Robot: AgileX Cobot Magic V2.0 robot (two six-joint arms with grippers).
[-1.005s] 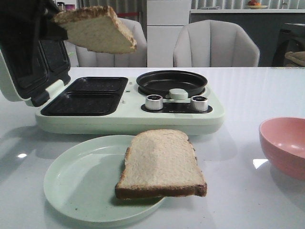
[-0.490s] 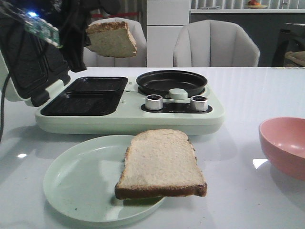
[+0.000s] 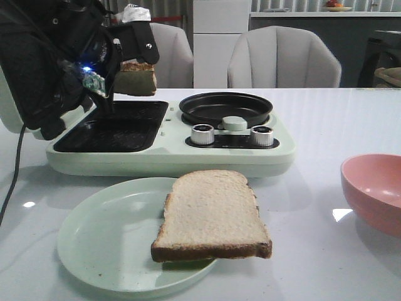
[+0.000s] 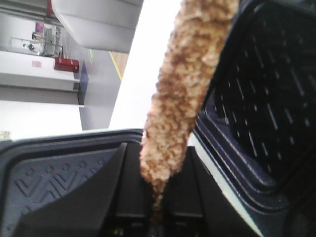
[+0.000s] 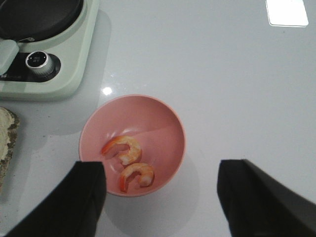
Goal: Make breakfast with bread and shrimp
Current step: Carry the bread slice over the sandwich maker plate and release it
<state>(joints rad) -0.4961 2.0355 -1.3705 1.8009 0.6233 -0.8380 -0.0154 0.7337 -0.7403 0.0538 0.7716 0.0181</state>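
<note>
Left arm's black fingers are clamped on a crusty beige bread slice, hanging right over the dark ribbed sandwich wells of the pale green breakfast maker. Its raised lid walls off the left side, so the way in there is from above. Over on the right, bare white worktop surrounds the pink bowl, and the right fingers hover spread above it with nothing between.
</note>
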